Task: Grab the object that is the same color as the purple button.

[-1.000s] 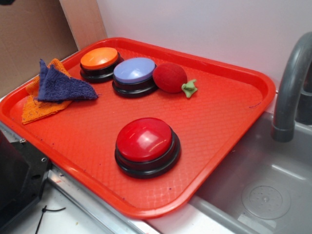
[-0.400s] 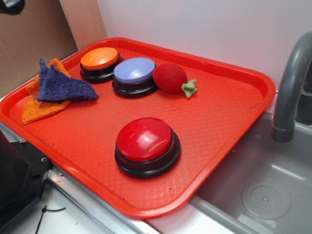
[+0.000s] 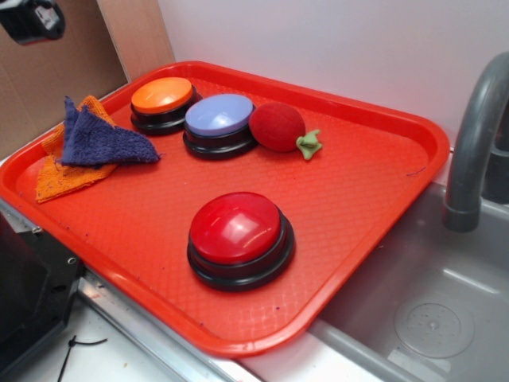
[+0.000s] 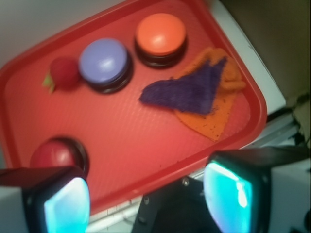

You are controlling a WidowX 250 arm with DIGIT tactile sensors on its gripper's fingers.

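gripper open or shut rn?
Open. In the wrist view the gripper shows two fingers well apart, nothing between them, high above the tray.

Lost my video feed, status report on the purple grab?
Gripper open, high above tray, empty. Purple rag untouched, lying on orange cloth. Nothing blocking it.

Bright, even light — wrist view soft, slightly blurred.

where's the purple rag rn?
Exterior view: purple rag lies at the tray's left end, on the orange cloth, left of the orange button.
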